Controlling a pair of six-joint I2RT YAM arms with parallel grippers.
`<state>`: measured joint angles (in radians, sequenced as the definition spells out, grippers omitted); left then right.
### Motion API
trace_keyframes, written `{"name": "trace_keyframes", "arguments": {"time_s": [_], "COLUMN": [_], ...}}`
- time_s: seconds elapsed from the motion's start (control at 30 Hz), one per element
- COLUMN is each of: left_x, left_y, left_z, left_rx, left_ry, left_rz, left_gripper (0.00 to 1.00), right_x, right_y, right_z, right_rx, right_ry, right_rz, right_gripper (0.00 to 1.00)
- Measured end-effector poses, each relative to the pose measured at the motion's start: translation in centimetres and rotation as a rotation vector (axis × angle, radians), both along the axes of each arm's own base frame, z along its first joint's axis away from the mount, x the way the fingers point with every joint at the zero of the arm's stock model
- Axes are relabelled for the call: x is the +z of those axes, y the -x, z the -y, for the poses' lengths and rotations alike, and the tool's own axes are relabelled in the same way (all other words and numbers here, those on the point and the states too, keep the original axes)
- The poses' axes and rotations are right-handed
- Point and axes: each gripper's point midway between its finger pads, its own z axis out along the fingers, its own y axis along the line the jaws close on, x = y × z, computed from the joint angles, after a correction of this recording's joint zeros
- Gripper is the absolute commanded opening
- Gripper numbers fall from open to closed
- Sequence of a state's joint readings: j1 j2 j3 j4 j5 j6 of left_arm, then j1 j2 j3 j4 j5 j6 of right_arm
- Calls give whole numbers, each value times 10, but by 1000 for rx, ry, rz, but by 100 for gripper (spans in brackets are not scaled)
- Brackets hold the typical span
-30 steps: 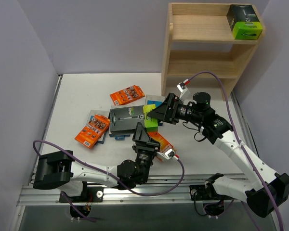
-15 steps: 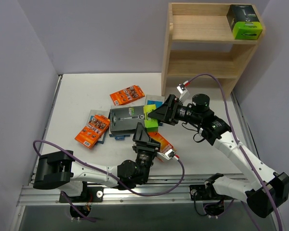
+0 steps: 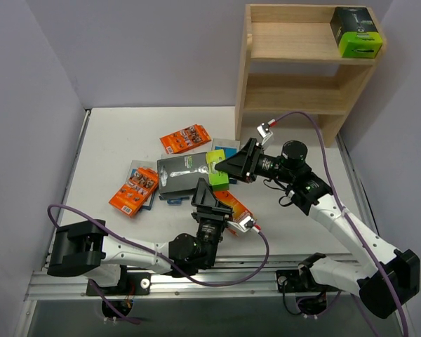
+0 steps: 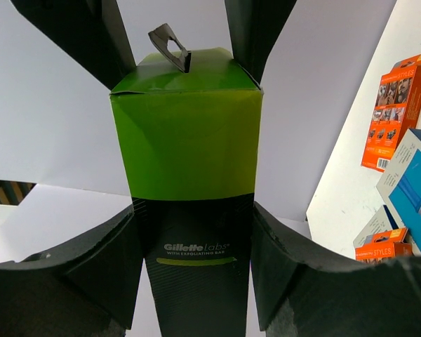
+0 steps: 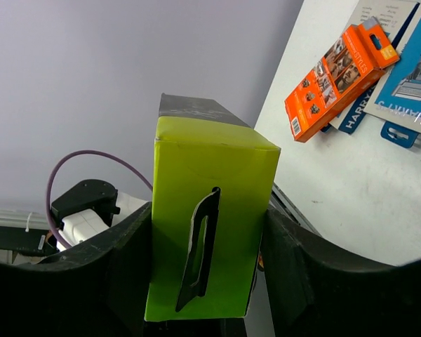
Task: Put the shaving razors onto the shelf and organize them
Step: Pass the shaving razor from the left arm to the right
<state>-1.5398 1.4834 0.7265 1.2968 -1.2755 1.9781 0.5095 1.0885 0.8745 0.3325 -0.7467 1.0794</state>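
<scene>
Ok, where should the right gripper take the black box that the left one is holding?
By its lime-green end, coming in end-on along its length, pads on the two flat side faces. The left gripper clamps the black half, so the green end juts free. Straddle the hang tab, not squeezing it.

Left arm, right arm angled toward each other, jaws of both clamped on one box.
</scene>
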Motion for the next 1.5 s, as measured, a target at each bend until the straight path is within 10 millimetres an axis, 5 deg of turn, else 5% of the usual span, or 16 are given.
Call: {"name": "trace_keyframes", "arguments": {"time_s": [0.23,0.83,0.87,1.5], "left_x": [-1,-6,-7,-10], "left_y": [1,-4,-5,-9], "left_z": [0,-12,-15,-28], "left_rx": [1,-12,1,41], "left_ry": [1,60,67,154], "left_rz": [-4,-10,-15,-47], "left_gripper": [6,85,96,94], "right_x": [-2,-2,-2,-8], "right_y": [0,12,14,18], "right_z": [0,10,11,17], "right_rx": [0,-4,1,-31], "right_ry": [-12,-11,-13,-4], "right_rz": [-8,7,11,9], "right_gripper": [0,0,0,0]}}
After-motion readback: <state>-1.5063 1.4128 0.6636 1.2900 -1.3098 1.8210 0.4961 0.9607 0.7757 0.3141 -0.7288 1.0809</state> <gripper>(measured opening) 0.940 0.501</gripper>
